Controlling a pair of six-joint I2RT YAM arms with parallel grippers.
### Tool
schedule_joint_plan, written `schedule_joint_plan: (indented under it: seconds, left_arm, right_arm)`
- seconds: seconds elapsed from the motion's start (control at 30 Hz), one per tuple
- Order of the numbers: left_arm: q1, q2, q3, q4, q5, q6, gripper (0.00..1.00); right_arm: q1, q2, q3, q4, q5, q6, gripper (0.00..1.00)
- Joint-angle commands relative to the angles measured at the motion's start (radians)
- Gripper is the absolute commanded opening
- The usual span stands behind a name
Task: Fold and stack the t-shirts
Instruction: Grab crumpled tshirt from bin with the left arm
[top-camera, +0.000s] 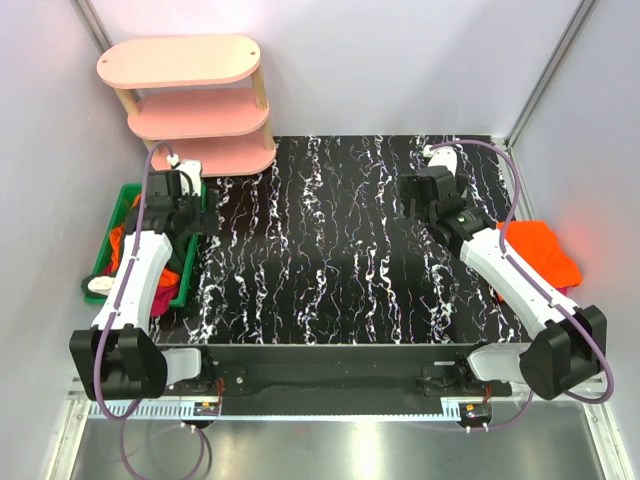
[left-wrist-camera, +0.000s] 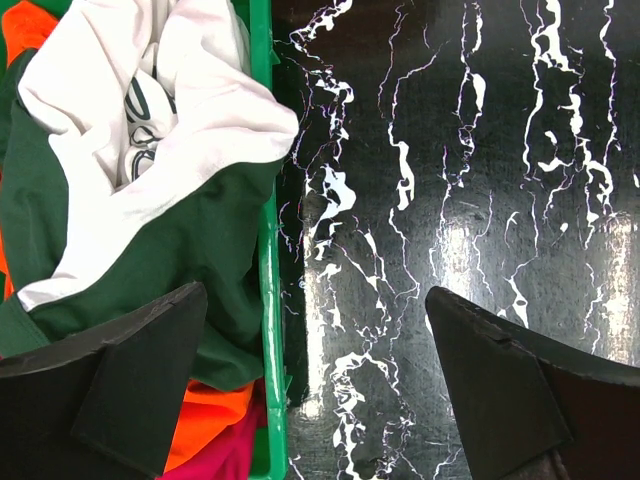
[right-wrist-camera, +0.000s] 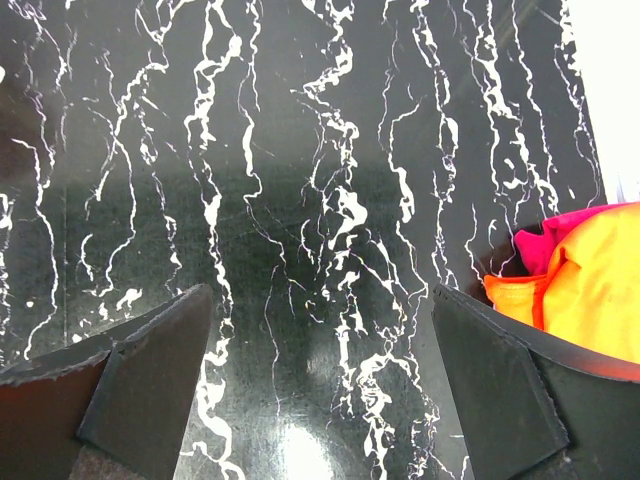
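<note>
A white t-shirt with dark green sleeves and black print (left-wrist-camera: 150, 130) lies crumpled in a green bin (left-wrist-camera: 265, 260), on top of an orange shirt (left-wrist-camera: 205, 415) and a magenta one (left-wrist-camera: 232, 450). My left gripper (left-wrist-camera: 315, 400) is open and empty, above the bin's right rim, one finger over the clothes and one over the table; it also shows in the top view (top-camera: 190, 212). My right gripper (right-wrist-camera: 320, 400) is open and empty above the bare marble table, as the top view shows (top-camera: 425, 200). An orange shirt (right-wrist-camera: 600, 280) lying on a magenta one (right-wrist-camera: 545, 245) sits to its right.
The black marble-pattern table (top-camera: 350, 250) fills the middle. The green bin (top-camera: 125, 200) stands at its left edge. A pink three-tier shelf (top-camera: 190, 100) stands at the back left. The orange pile (top-camera: 545, 250) lies at the table's right edge. Grey walls close in on both sides.
</note>
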Motion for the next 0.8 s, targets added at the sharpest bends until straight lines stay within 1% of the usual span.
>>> schedule_joint_plan:
  seconds: [0.0,0.3,0.4,0.47,0.57,0.6,0.67,0.7,0.77]
  left_arm:
    - [0.011,-0.018,0.006,0.036,-0.019,-0.019,0.99]
    - [0.033,-0.012,0.006,0.036,-0.006,-0.028,0.99]
    - [0.034,-0.009,0.006,0.038,-0.020,-0.019,0.99]
    - [0.045,0.004,0.013,0.036,-0.054,-0.021,0.99]
    - [0.120,0.025,0.032,0.030,-0.025,-0.033,0.99]
    - [0.169,0.030,0.038,0.027,-0.007,-0.033,0.99]
    - [0.209,0.051,0.059,0.022,0.006,-0.031,0.99]
    - [0.250,0.060,0.068,0.019,0.038,-0.025,0.99]
    - [0.290,0.102,0.107,0.016,0.066,-0.021,0.99]
  right_arm:
    - [0.002,0.011,0.002,0.040,0.015,0.008,1.00]
    - [0.002,0.031,0.022,0.047,0.049,0.013,1.00]
    - [0.002,0.035,0.017,0.049,0.061,0.011,1.00]
    - [0.002,0.032,0.011,0.049,0.063,0.011,1.00]
    - [0.002,0.023,0.006,0.049,0.063,0.013,1.00]
    - [0.002,0.020,0.005,0.049,0.064,0.011,1.00]
    - [0.002,0.009,-0.003,0.049,0.066,0.011,1.00]
    - [0.002,0.008,-0.006,0.049,0.072,0.013,1.00]
    - [0.002,0.002,-0.017,0.049,0.075,0.017,1.00]
